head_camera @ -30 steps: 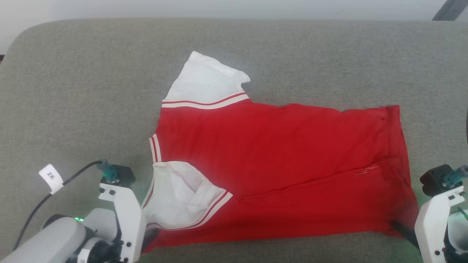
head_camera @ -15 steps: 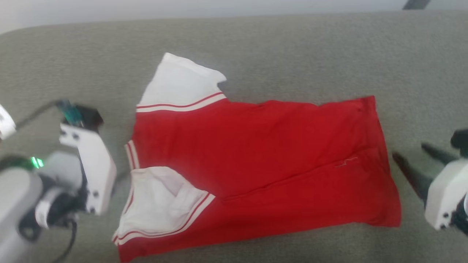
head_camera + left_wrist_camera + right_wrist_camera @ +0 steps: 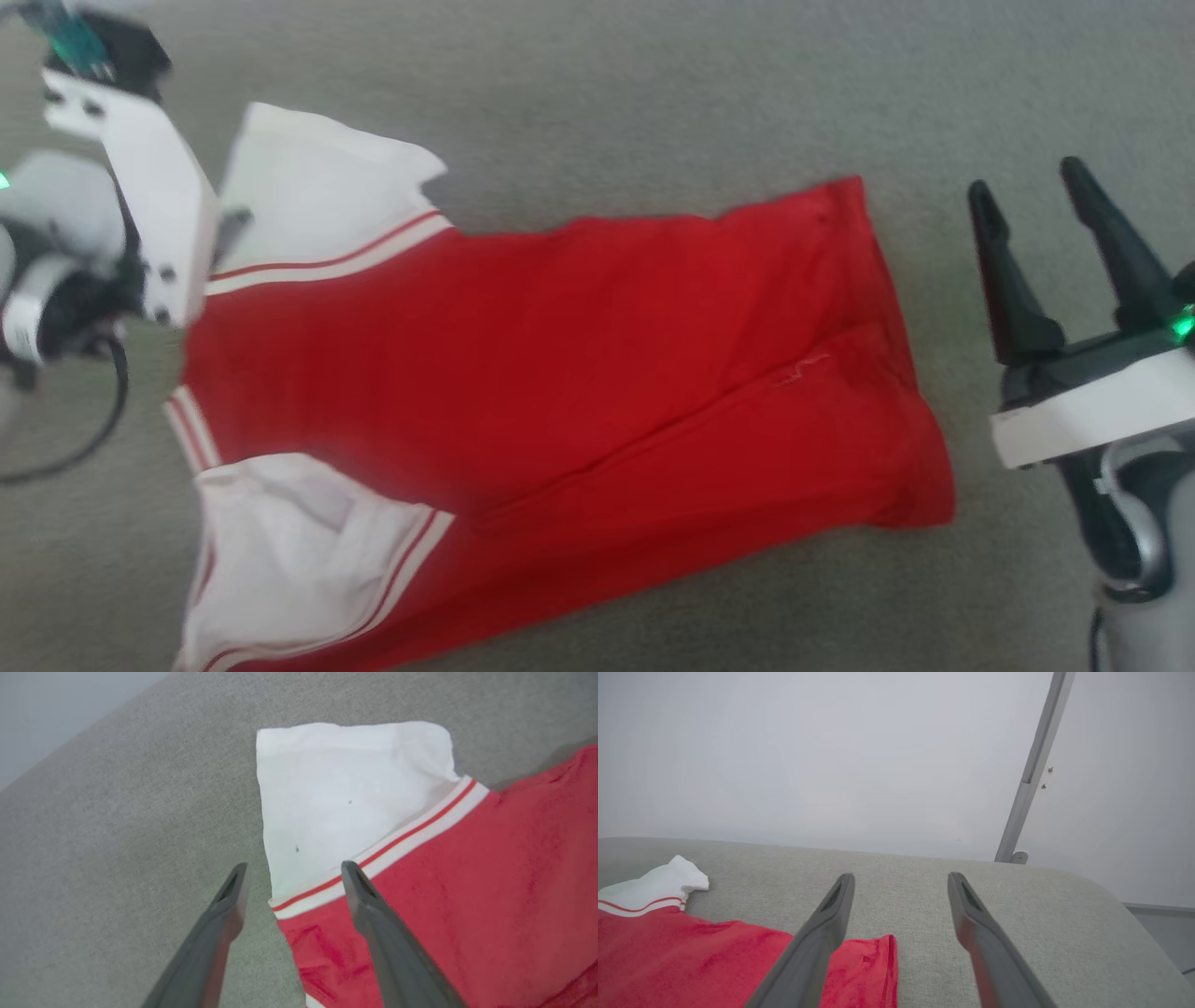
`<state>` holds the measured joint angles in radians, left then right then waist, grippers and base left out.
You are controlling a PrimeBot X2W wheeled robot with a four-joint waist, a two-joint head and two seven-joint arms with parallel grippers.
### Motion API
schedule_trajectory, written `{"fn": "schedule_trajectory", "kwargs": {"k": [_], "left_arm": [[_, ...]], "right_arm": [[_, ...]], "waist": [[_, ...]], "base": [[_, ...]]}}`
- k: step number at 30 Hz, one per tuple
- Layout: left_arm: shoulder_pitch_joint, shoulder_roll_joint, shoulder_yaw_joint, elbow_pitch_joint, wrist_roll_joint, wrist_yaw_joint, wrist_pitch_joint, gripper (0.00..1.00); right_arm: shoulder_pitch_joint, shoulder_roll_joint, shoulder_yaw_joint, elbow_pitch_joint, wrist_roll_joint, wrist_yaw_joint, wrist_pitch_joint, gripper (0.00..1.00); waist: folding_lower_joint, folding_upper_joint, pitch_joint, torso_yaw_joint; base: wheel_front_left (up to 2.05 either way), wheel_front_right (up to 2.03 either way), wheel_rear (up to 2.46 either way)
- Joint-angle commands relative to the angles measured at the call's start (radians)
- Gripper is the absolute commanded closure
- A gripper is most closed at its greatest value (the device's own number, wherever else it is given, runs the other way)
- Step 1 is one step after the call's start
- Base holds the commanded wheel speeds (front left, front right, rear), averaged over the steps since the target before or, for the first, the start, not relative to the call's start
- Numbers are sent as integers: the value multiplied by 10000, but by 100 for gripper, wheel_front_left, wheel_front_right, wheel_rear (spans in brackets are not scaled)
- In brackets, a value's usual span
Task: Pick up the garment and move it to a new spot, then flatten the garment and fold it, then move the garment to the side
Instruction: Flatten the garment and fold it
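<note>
Where the shirt (image 3: 560, 373) comes closest to us, we see its near sleeve (image 3: 280, 551), white and a bit rumpled, with red and white stripes along its edge. The shirt lies spread out on a grey cushion (image 3: 653, 84). Past the near sleeve comes the big red part, and a long crease runs across it. A little pale thread (image 3: 803, 369) sits on the red cloth near the bottom hem. Off that hem, apart from the shirt, we see the right gripper (image 3: 1027, 182). Its two dark fingers are spread wide and nothing is between them. Farther back on the shirt is the far sleeve (image 3: 317, 187), white and flat, with a striped band where it meets the red. The left gripper (image 3: 292, 872) is there, spread wide too and pinching nothing. One of its fingers is over the striped band, and the other is over the cushion just beside the shirt's edge. They do not touch the cloth. Beyond the shirt there is more cushion, then a pale wall (image 3: 808, 742) and a slanted metal pole (image 3: 1034, 774).
</note>
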<state>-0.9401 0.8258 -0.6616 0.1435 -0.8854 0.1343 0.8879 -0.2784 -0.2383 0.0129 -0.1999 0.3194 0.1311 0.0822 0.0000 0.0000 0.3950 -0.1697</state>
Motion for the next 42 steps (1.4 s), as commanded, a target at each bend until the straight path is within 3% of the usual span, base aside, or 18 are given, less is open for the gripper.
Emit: {"fn": "schedule_trajectory", "kwargs": {"k": [1,12,18,20,21,22,25,29,35,42], "left_arm": [[-361,-117,-32,342,150,-177,-112,0],[-2293,-605,-253,3276,922,-1207,-593,0],[-2803,-858,-351,4591,984,-1292,-326,0],[-2825,-1047,-312,5086,805,-1137,-151,0],[-2754,-1165,-345,5344,697,-1092,83,53],[-2625,-1325,-361,5608,487,-996,426,100],[-2390,-1670,-457,6037,186,-817,1243,100],[-2412,-2004,-457,6112,-64,-719,1570,100],[-2580,-2272,-487,6011,-124,-819,1466,100],[-2878,-2552,-526,6027,-103,-826,1275,100]], "right_arm": [[-120,169,65,109,-69,-11,-289,0],[-276,508,393,911,-51,-9,-1087,0],[-407,439,490,1099,115,-11,-1109,0],[-460,386,575,1192,206,-11,-978,0],[-510,360,641,1227,261,-11,-870,0],[-561,361,689,1255,339,-11,-728,0],[-742,207,963,1250,520,-11,-103,0],[-1262,-84,1381,1279,834,-11,1168,0],[-2440,-393,1842,1779,1288,-14,3026,0],[-4315,-816,2698,3293,1727,-12,5380,0]], "waist": [[0,0,437,-440],[0,0,1294,-1211],[0,0,1636,-1304],[0,0,1705,-1314],[0,0,1728,-1313],[0,0,1734,-1311],[0,0,1748,-1271],[0,0,1762,-1154],[0,0,1806,-967],[0,0,1834,-672]], "base": [[0,0,0],[0,0,0],[0,0,0],[0,0,0],[0,0,0],[0,0,0],[0,0,0],[0,0,0],[0,0,0],[0,0,0]]}}
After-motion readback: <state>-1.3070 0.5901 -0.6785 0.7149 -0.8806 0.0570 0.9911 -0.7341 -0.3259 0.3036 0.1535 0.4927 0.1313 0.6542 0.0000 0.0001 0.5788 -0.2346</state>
